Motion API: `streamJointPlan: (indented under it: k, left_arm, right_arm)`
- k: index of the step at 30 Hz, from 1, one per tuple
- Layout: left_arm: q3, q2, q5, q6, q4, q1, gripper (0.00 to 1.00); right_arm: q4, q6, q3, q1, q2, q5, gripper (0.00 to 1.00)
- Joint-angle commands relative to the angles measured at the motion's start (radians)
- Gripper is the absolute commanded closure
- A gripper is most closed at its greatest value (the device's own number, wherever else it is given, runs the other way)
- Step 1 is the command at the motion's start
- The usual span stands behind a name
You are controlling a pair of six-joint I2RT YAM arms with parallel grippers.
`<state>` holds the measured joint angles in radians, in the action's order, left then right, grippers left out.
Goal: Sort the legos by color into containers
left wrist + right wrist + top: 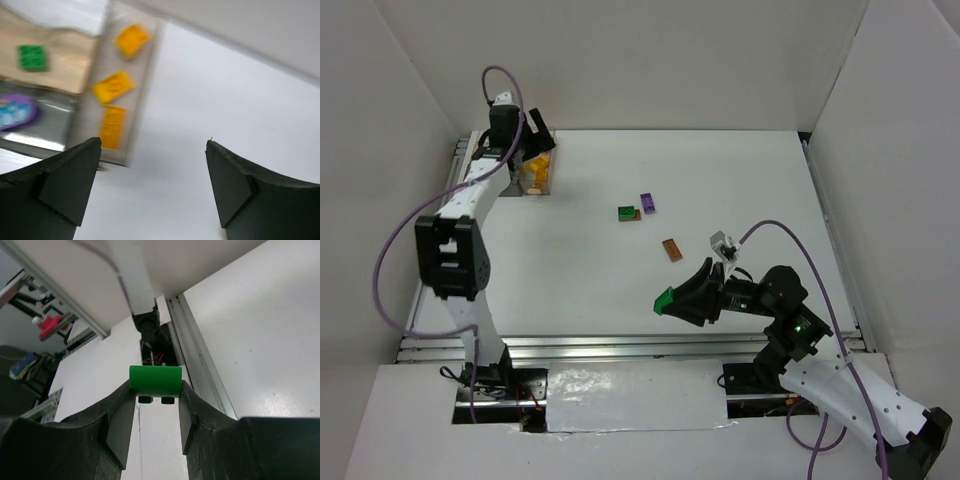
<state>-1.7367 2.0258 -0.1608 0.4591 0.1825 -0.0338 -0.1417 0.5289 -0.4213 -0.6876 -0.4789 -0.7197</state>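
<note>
The containers [534, 178] stand at the far left; in the left wrist view the narrow bin [117, 90] holds three yellow and orange legos [113, 86]. The wider bin with the tan insert [60, 55] holds a green lego [33, 57] and a rounded purple-blue piece [15, 111]. My left gripper [536, 140] is open and empty [153, 150], over bare table just right of the bins. My right gripper [672, 298] is shut on a green lego [155, 379], held above the near table edge. A green lego [625, 212], a purple one [647, 203] and a brown one [671, 249] lie mid-table.
A small orange-brown piece [636, 215] touches the loose green lego. White walls enclose the table on three sides. A metal rail [620, 346] runs along the near edge, with cables and both arm bases below it.
</note>
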Motion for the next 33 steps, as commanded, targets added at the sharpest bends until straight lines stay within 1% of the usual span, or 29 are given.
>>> streamJointPlan:
  k: [1,2,3,4,5,6,7,8,9,10,12,13,14,16,17,20,22,25,28,31,33]
  left_arm:
    - [0.186,-0.324,0.367,0.255,-0.07,-0.023,0.03]
    - [0.245,-0.384,0.479,0.266,-0.112,-0.046,0.03]
    - [0.303,-0.503,0.506,0.266,-0.168,-0.114,0.03]
    - [0.398,-0.556,0.521,0.235,-0.173,-0.156,0.03]
    - [0.435,-0.653,0.536,0.215,-0.207,-0.245,0.03]
    - [0.507,-0.695,0.565,0.188,-0.236,-0.282,0.04]
    - [0.543,-0.729,0.616,0.185,-0.262,-0.308,0.04]
    - [0.571,-0.786,0.752,0.187,-0.279,-0.349,0.04]
    - [0.601,-0.814,0.818,0.191,-0.303,-0.366,0.05]
    - [0.671,-0.843,0.88,0.213,-0.381,-0.385,0.05]
    - [0.735,-0.93,0.975,0.225,-0.44,-0.455,0.05]
    - [0.768,-0.956,0.983,0.207,-0.427,-0.483,0.05]
    - [0.77,-0.992,0.974,0.187,-0.393,-0.541,0.06]
    - [0.772,-1.015,0.959,0.142,-0.344,-0.603,0.07]
    - [0.773,-1.033,0.954,0.132,-0.309,-0.659,0.07]
    - [0.834,-1.07,0.937,0.124,-0.336,-0.761,0.08]
    - [0.847,-1.081,0.916,0.116,-0.341,-0.825,0.08]
    - [0.85,-1.067,0.873,0.093,-0.325,-0.879,0.09]
    - [0.842,-1.038,0.866,0.095,-0.339,-0.908,0.1]
    - [0.824,-1.015,0.83,0.084,-0.324,-0.923,0.13]
    - [0.818,-1.001,0.825,0.082,-0.325,-0.923,0.16]
  right_arm:
    - [-0.071,0.051,-0.065,-0.003,-0.032,0.132,1.0]
    - [-0.07,0.08,-0.076,-0.003,-0.038,0.163,1.0]
    - [-0.07,0.088,-0.079,0.0,-0.041,0.18,1.0]
    - [-0.07,0.095,-0.082,0.002,-0.041,0.187,1.0]
    - [-0.075,0.106,-0.086,0.003,-0.044,0.178,1.0]
    - [-0.09,0.109,-0.086,0.008,-0.044,0.166,1.0]
    - [-0.096,0.115,-0.089,0.008,-0.047,0.123,1.0]
    - [-0.104,0.117,-0.093,0.008,-0.047,0.097,1.0]
    - [-0.125,0.12,-0.093,0.008,-0.046,0.076,1.0]
    - [-0.134,0.125,-0.093,0.007,-0.044,0.053,1.0]
    - [-0.154,0.125,-0.1,0.005,-0.04,-0.021,1.0]
    - [-0.16,0.12,-0.109,0.007,-0.037,-0.05,1.0]
    - [-0.167,0.117,-0.112,0.007,-0.035,-0.093,1.0]
    - [-0.164,0.115,-0.122,0.005,-0.021,-0.101,1.0]
    - [-0.162,0.112,-0.125,0.002,-0.014,-0.104,1.0]
    - [-0.145,0.115,-0.132,0.005,0.013,-0.07,1.0]
    - [-0.157,0.134,-0.132,0.003,0.014,-0.075,1.0]
    - [-0.188,0.157,-0.135,0.003,-0.013,-0.106,1.0]
    - [-0.184,0.148,-0.14,0.005,-0.033,-0.095,1.0]
    - [-0.164,0.132,-0.14,0.002,-0.033,-0.08,1.0]
    - [-0.164,0.128,-0.139,0.002,-0.033,-0.081,1.0]
